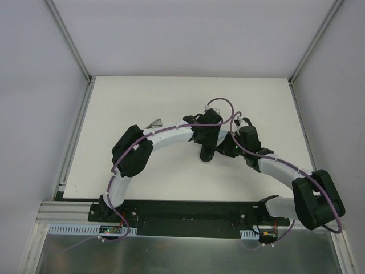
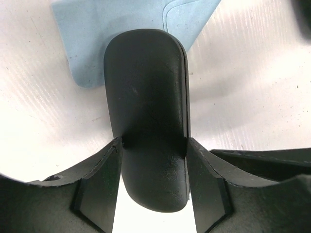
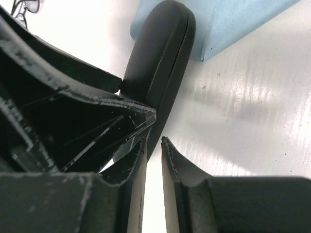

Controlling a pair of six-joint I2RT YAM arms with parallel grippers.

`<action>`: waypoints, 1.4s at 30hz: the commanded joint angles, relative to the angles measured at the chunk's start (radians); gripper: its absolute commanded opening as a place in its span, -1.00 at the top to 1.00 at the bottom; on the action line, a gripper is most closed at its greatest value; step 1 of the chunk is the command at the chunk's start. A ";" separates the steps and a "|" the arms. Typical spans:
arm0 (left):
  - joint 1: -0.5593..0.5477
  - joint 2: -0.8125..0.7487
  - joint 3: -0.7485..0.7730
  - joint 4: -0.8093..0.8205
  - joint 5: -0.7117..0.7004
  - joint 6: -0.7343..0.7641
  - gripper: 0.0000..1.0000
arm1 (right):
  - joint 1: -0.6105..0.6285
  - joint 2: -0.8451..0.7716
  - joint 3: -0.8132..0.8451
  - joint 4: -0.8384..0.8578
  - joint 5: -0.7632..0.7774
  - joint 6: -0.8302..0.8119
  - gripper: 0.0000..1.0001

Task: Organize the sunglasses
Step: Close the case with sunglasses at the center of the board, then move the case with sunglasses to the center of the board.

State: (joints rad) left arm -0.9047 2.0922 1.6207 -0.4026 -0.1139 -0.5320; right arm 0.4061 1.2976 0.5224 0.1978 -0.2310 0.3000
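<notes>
The left claw (image 2: 154, 141) pinches the black case (image 2: 146, 82), the right claw (image 3: 154, 141) waits slightly spread beside it, and the wire sunglasses (image 1: 154, 123) lie left of the case.

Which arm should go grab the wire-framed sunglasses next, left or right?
Left, probably. The left end effector is clamped on the black case, but the sunglasses lie on its side. The right end effector has its fingers slightly apart with nothing between them, but the left arm is between it and the sunglasses.
</notes>
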 commanded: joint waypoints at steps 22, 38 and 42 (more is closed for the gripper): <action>0.098 -0.142 -0.191 -0.243 -0.280 0.105 0.25 | -0.076 -0.182 -0.087 0.046 0.064 0.010 0.54; 0.317 -0.078 -0.001 -0.260 -0.340 0.217 0.29 | -0.084 -0.190 -0.090 0.042 0.064 0.008 0.54; 0.343 0.012 0.129 -0.280 -0.345 0.256 0.29 | -0.087 -0.192 -0.090 0.040 0.065 0.007 0.54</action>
State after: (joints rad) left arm -0.5739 2.0354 1.6321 -0.6399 -0.4290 -0.3389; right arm 0.3286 1.1320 0.4316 0.2127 -0.1749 0.3035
